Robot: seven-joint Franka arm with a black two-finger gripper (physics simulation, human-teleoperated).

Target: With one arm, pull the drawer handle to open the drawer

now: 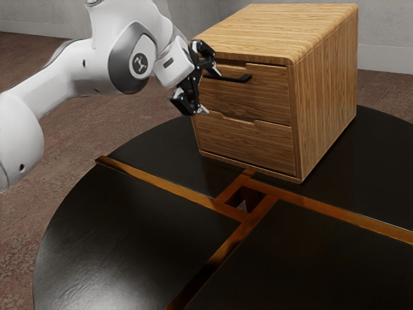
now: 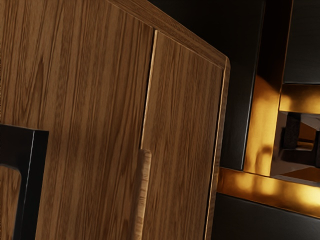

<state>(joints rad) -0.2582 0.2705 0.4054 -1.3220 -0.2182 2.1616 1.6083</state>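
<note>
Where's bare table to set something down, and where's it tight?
Free: the near panels of the table, either side of the wood inlay strips, and the patch at the exterior view's right of the cabinet. Tight: the cabinet front, with the gripper at the top drawer handle.

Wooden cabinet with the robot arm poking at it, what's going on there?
A white robot arm is reaching for the black handle on the upper drawer of a two-drawer wooden cabinet, which stands on a dark round table. Its black gripper is open at the handle's near end, not yet clamped on it. The drawer looks shut.
</note>
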